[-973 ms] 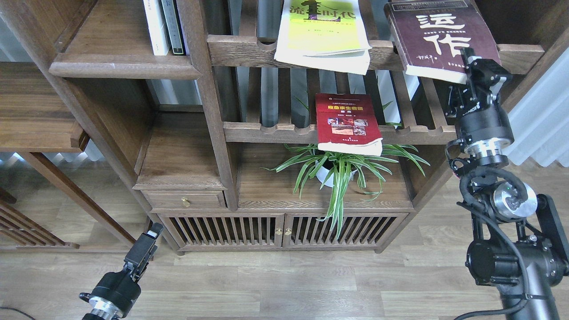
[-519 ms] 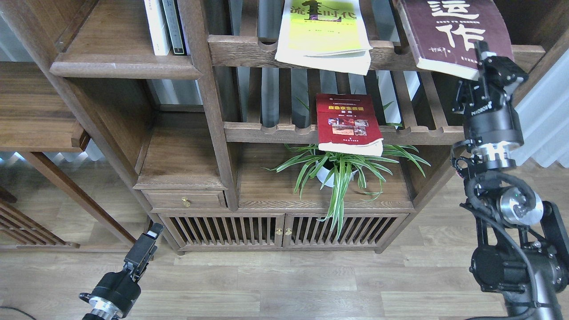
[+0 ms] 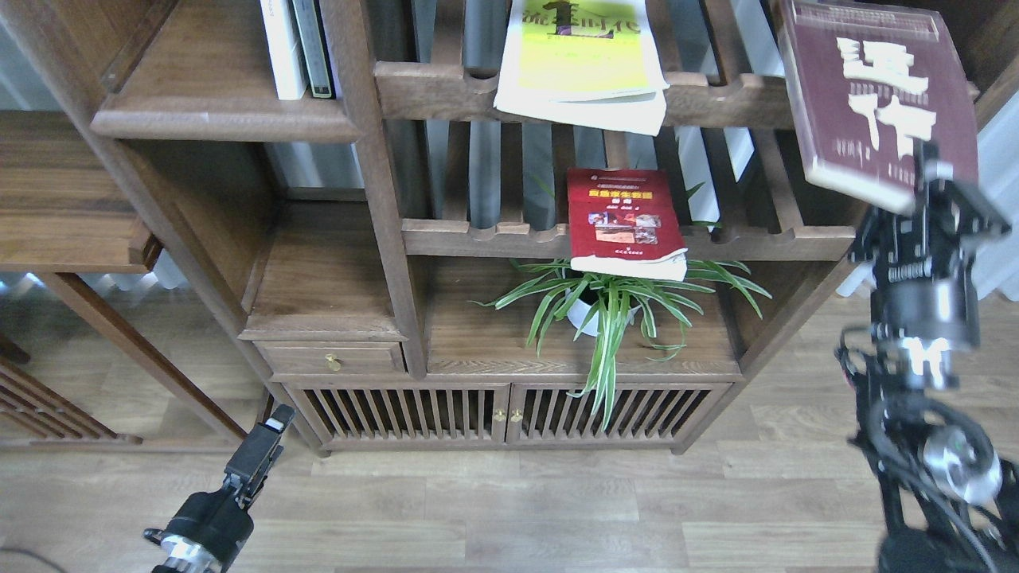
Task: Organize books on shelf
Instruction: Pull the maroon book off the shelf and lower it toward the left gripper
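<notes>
My right gripper (image 3: 927, 179) is shut on the lower edge of the maroon book (image 3: 876, 87) with white Chinese characters and holds it in the air at the far right, off the rack. The yellow-green book (image 3: 581, 60) lies on the upper slatted rack. The red book (image 3: 625, 219) lies on the lower slatted rack and overhangs its front rail. The solid shelf (image 3: 215, 115) with a rounded lip is at the upper left. My left gripper (image 3: 267, 430) is low at the bottom left, over the floor, holding nothing; its fingers look closed together.
A white and a dark upright book (image 3: 296, 48) stand at the front right of the solid shelf. A potted spider plant (image 3: 609, 306) stands under the red book. A drawer with a brass knob (image 3: 333, 363) and slatted cabinet doors (image 3: 509, 414) are below.
My right gripper has lifted the maroon book off the upper rack and carried it to the right and towards me. The left arm has barely moved.
</notes>
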{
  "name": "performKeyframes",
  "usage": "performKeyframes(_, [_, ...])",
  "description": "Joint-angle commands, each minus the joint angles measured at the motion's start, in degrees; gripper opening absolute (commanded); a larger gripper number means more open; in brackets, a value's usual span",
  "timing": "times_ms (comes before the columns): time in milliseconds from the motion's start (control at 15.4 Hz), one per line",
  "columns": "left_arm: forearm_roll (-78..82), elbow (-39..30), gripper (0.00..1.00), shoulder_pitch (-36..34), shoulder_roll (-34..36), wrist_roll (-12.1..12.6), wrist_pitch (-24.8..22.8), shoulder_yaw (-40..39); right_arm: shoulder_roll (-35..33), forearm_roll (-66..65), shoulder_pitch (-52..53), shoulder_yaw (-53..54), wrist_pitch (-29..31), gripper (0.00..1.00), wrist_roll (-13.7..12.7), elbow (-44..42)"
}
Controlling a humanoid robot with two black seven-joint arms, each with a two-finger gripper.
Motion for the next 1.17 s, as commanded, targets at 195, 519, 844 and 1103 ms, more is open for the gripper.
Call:
performKeyframes(195, [-0.01, 1.89, 1.0, -1.89, -0.25, -0.01, 0.0, 1.86, 0.4, 2.42, -9.72, -3.67, 2.67, 0.06, -9.08, -0.43])
performKeyframes(519, [-0.1, 3.38, 1.0, -3.12, -0.16, -0.19, 0.0, 3.27, 0.14, 2.42, -11.04, -9.63, 2.67, 0.06, -9.17, -1.48])
performKeyframes(844, [-0.88, 6.03, 1.0, -4.88, -1.74, -1.07, 0.0, 3.36, -3.64, 0.32, -10.26, -26.58, 2.67, 0.08, -17.69, -11.92])
performKeyframes(1103, [-10.61, 2.44, 1.0, -5.67, -1.93, -0.54, 0.0, 7.81, -3.47, -0.13, -5.16, -32.05, 2.67, 0.09, -17.78, -15.38])
